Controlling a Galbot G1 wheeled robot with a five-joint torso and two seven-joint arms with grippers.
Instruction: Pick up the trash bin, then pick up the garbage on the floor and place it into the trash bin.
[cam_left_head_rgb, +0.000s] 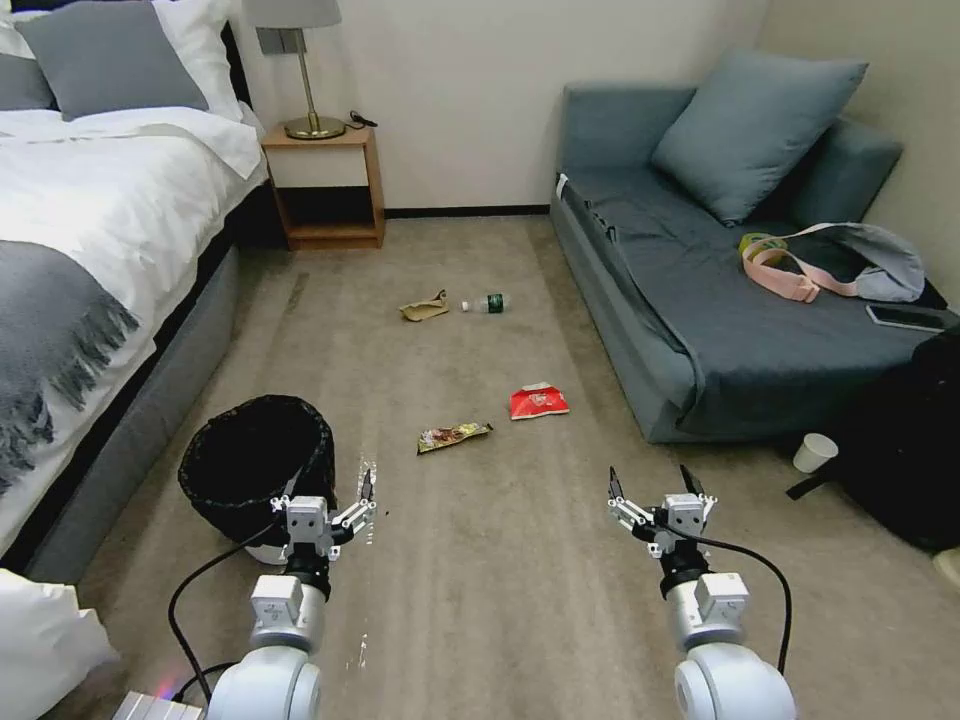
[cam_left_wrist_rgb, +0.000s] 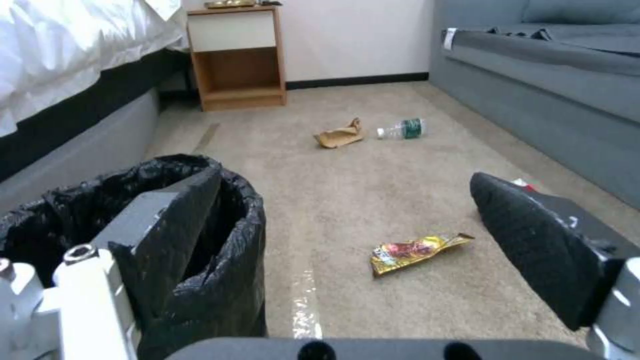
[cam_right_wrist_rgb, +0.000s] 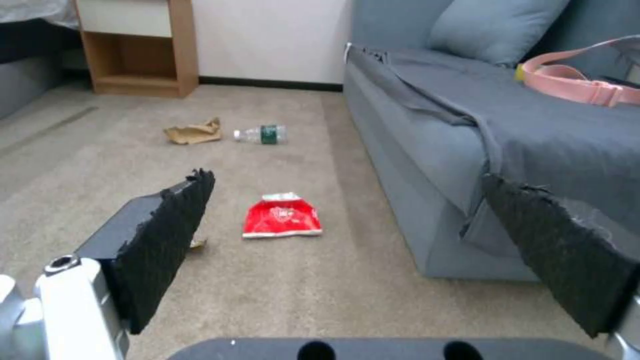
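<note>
The trash bin (cam_left_head_rgb: 250, 460), white with a black bag over its rim, stands on the carpet beside the bed. My left gripper (cam_left_head_rgb: 325, 497) is open at its near right rim. In the left wrist view one finger (cam_left_wrist_rgb: 167, 225) shows in front of the bin (cam_left_wrist_rgb: 227, 285) and the other over the open floor. The garbage is spread across the floor: a gold wrapper (cam_left_head_rgb: 453, 436), a red packet (cam_left_head_rgb: 538, 401), a tan paper bag (cam_left_head_rgb: 424, 308) and a small bottle (cam_left_head_rgb: 487, 302). My right gripper (cam_left_head_rgb: 650, 480) hangs open and holds nothing, short of the red packet (cam_right_wrist_rgb: 281, 216).
A bed (cam_left_head_rgb: 90, 250) runs along the left and a grey sofa (cam_left_head_rgb: 700, 290) along the right. A nightstand (cam_left_head_rgb: 325, 185) with a lamp stands at the far wall. A white cup (cam_left_head_rgb: 815, 452) and a black bag (cam_left_head_rgb: 905, 450) sit on the floor at the right.
</note>
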